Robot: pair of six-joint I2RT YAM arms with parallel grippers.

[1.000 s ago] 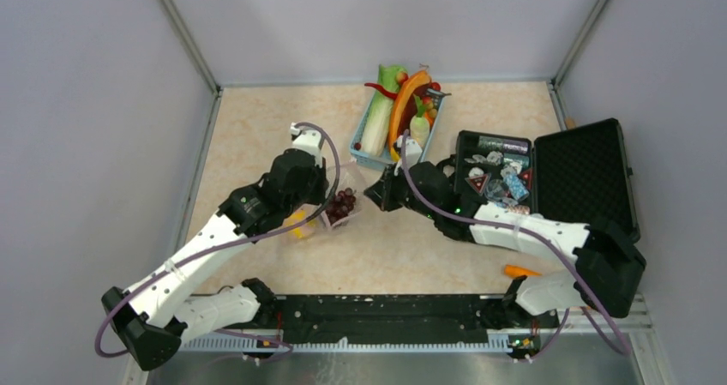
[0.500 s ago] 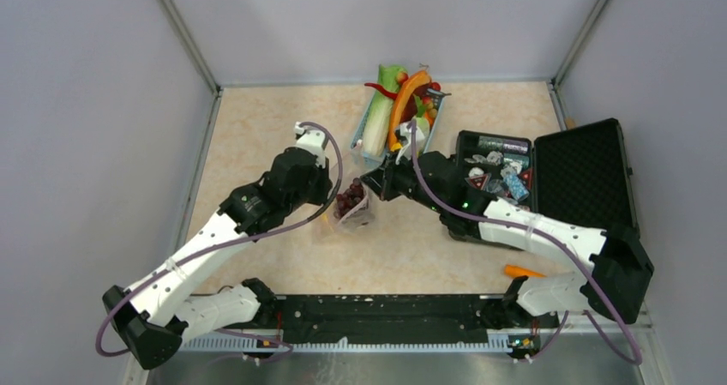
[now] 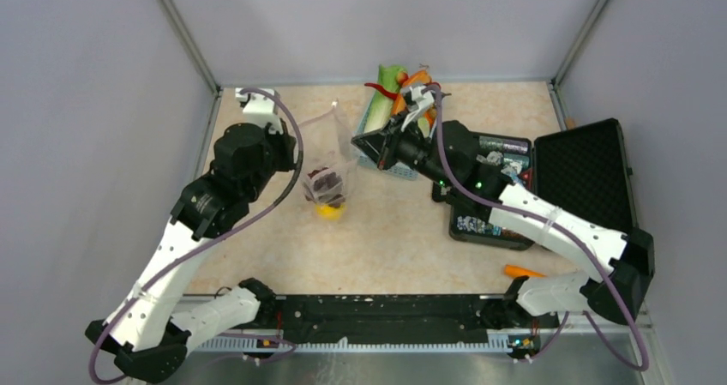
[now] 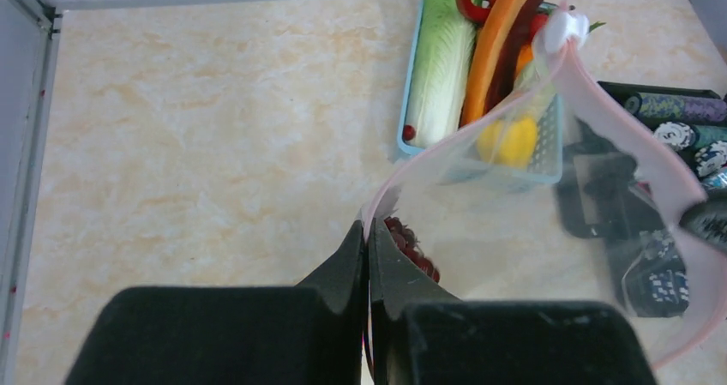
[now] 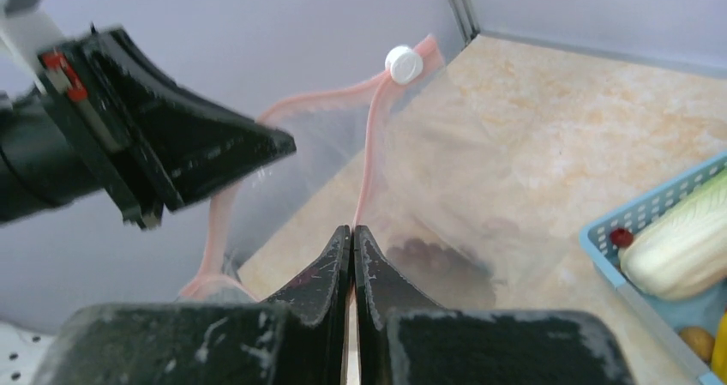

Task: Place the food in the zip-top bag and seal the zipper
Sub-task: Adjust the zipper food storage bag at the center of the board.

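Observation:
The clear zip-top bag point(image 3: 336, 155) hangs upright between my two grippers with its mouth open. Dark purple grapes point(image 3: 326, 181) lie in its bottom. A yellow fruit point(image 3: 330, 211) shows at its base; I cannot tell whether it is inside. My left gripper point(image 3: 294, 136) is shut on one side of the pinkish zipper point(image 4: 600, 85), as the left wrist view point(image 4: 367, 231) shows. My right gripper point(image 3: 362, 141) is shut on the other side point(image 5: 353, 231). The white slider point(image 5: 403, 63) sits at the top end. The green cabbage point(image 3: 377, 111), long orange piece point(image 3: 410, 85) and red chili point(image 3: 380, 89) lie in the blue basket point(image 3: 390, 166).
An open black case point(image 3: 583, 175) holding shiny packets stands at the right, under the right arm. A small orange piece point(image 3: 521, 272) lies on the table near the right arm's base. The walls stand close at the left and the back.
Both grippers have risen and moved toward the back, lifting the bag from lying low to hanging upright. The left gripper has swung left, so the mouth is spread wider. The grapes slid to the bottom.

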